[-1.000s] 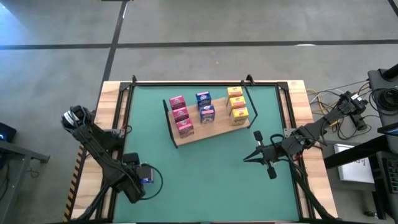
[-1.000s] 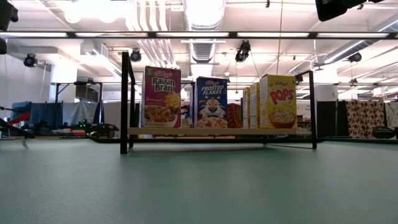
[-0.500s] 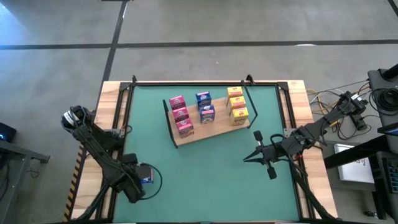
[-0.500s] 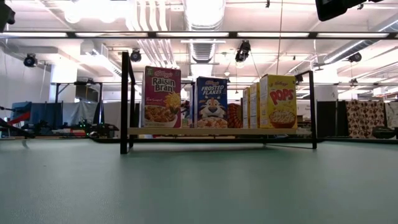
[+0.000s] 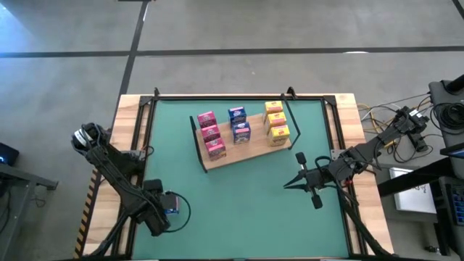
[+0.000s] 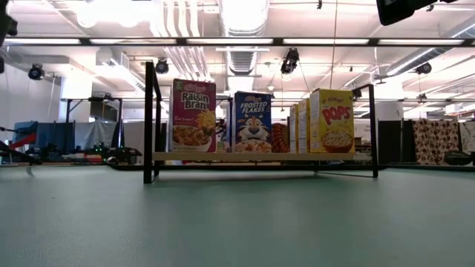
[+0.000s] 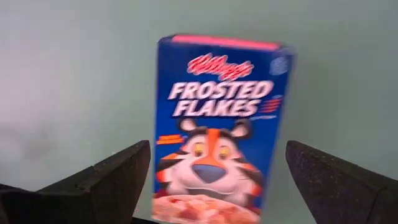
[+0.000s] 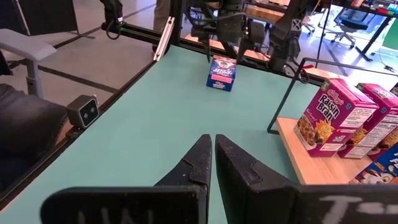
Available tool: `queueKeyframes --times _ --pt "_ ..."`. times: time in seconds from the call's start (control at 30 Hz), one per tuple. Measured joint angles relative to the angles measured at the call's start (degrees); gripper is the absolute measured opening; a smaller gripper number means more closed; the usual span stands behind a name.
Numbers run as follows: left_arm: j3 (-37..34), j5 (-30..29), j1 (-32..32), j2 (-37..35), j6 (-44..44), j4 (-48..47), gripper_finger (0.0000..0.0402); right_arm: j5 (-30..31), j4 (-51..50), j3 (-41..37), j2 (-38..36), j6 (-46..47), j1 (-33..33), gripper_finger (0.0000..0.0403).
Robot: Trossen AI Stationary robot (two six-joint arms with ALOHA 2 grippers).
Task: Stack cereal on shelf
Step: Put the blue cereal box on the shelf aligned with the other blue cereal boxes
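Note:
One blue cereal box (image 7: pixel 217 118) lies flat on its back on the green mat near the table's near left corner (image 5: pixel 172 206). My left gripper (image 7: pixel 217 149) hangs over it, pointing down and open, with one finger on either side of the box and a gap to each. The shelf (image 5: pixel 250 151) at the far middle carries three pink boxes (image 5: pixel 210 134), two blue ones (image 5: pixel 238 125) and three yellow ones (image 5: pixel 276 123), all upright. My right gripper (image 5: pixel 286 185) hovers shut over the mat to the right of the shelf, holding nothing.
A black metal frame (image 5: pixel 145 123) borders the green mat (image 5: pixel 246 210). Open mat lies between the shelf and the near edge. Cables and equipment (image 5: pixel 406 127) sit beyond the table's right edge. The shelf's black wire ends (image 6: pixel 151 122) stand upright.

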Motion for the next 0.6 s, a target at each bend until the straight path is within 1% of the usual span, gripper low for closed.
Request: queueKeyframes --times 0.17,0.27,0.43,0.6 --pt "-2.4 0.0 0.0 -0.2 1.3 2.2 0.0354 0.0 0.0 0.0 0.0 0.6 0.0 0.0013" --pt "-2.6 0.0 0.0 -0.1 1.5 2.9 0.0354 0.0 0.0 0.0 0.0 0.6 0.0 0.0013" --pt "-2.9 -1.9 0.1 0.0 1.4 2.9 0.0354 0.0 0.0 0.0 0.0 0.5 0.0 0.0013" --pt "-2.9 -1.5 0.1 0.0 1.5 4.8 0.0354 0.0 0.0 0.0 0.0 0.5 0.0 0.0013"
